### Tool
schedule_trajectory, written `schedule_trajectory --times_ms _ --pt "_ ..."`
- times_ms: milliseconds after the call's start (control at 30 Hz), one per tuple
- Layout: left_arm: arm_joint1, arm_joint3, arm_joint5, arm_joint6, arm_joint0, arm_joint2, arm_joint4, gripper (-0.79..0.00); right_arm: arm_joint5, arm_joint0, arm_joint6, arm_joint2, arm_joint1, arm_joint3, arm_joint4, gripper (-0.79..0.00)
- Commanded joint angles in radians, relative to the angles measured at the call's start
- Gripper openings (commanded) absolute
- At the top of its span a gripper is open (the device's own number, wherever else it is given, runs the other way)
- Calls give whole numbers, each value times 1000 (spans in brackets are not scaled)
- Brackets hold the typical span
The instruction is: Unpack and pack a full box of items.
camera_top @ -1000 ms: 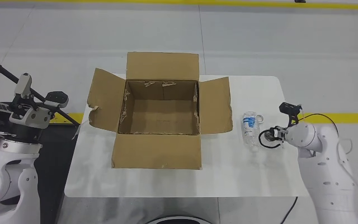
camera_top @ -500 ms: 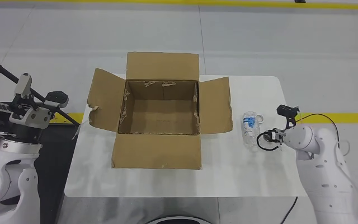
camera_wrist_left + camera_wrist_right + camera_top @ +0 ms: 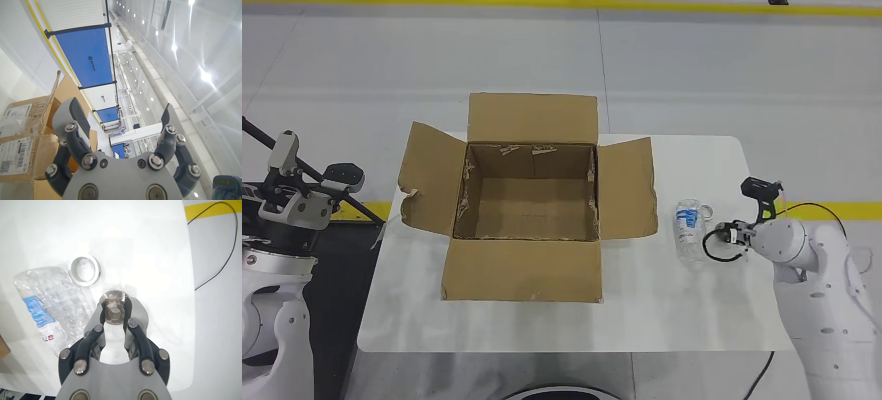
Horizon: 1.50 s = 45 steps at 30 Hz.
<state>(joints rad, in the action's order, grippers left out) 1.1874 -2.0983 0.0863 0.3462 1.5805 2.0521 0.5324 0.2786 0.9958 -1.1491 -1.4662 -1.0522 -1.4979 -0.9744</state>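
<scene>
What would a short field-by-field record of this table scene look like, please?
Box: cardboard box, flaps open, nothing visible inside
Bottle: plastic bottle lying on the table, right of the box
Ring: metal ring beside the bottle
Right gripper: shut on a metal fitting near the ring
Left gripper: open, holding nothing
</scene>
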Motion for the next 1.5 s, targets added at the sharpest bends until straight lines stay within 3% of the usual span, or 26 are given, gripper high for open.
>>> schedule_trajectory --times_ms 0,333,600,1067,1200,1467 --pt "0 0 0 0 0 0 0 0 -5 12 25 -13 1 -65 9 -785" --pt "0 0 0 0 0 0 0 0 -73 54 194 10 -9 -422 112 -785" --pt "2 5 -19 -4 16 11 21 0 -177 -57 258 155 -33 -453 263 -785" --pt "7 5 -43 -15 54 24 42 0 -171 -438 326 610 -146 -141 312 -785" --pt "7 5 -43 -15 54 24 42 0 -151 -532 338 752 -200 -9 300 -785" --pt "7 5 -43 -15 54 24 42 0 -120 -671 390 994 -349 304 306 -785"
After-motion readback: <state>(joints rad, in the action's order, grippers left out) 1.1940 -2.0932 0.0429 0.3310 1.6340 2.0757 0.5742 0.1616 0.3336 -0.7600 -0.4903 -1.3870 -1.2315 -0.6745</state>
